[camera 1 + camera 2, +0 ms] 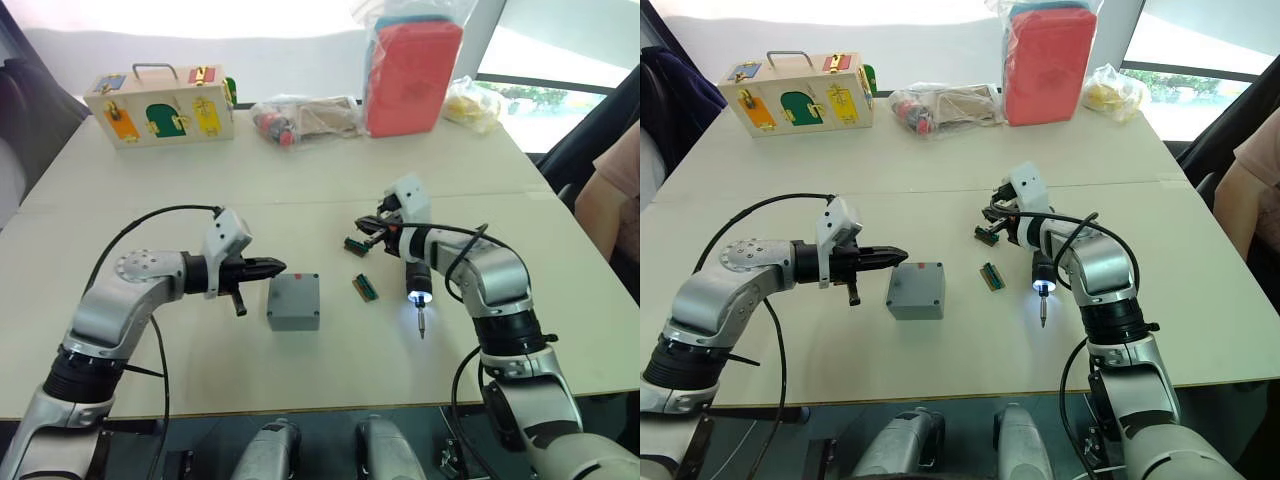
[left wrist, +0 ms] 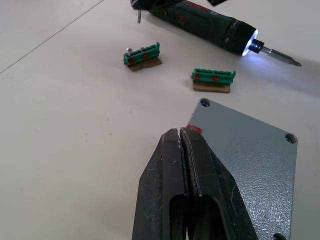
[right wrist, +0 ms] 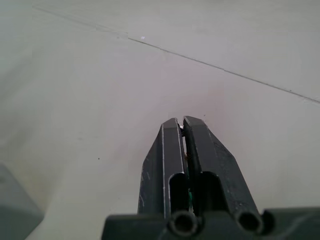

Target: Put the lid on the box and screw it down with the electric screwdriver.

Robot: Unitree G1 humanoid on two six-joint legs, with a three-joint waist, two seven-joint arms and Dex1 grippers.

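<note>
- The lid [image 2: 245, 155] looks seated already: its flat grey face sits square over the box [image 1: 293, 305], with a screw hole at each visible corner. I cannot tell whether any screws are in them.
- The box stands on the counter [image 1: 300, 380] in front of you, just ahead of the left gripper [image 1: 270, 267]. That gripper's jaws are pressed together on nothing, with the tips near the box's left side.
- The right gripper [image 3: 179, 122] also has its jaws pressed together. It has no hold on the tool.
- The electric screwdriver [image 1: 417, 280] is to the right of the box and apart from it, under the right forearm.
- A green terminal block [image 1: 365, 287] lies between the screwdriver and the box. A second terminal block [image 1: 354, 244] lies a little farther back.
- The screwdriver's long axis runs from the far side of the counter towards you. Its tip light is lit and the bit points at the near edge, not at the box.
- Judged from this, fetching a screw for the lid is the step in hand.
- To drive it in well afterwards, tip the tool so the bit stands upright over one corner hole.
- Brace the box with the left jaws against its side so it cannot spin.
- Sweep clear of the nearer terminal block on the way over.
</note>
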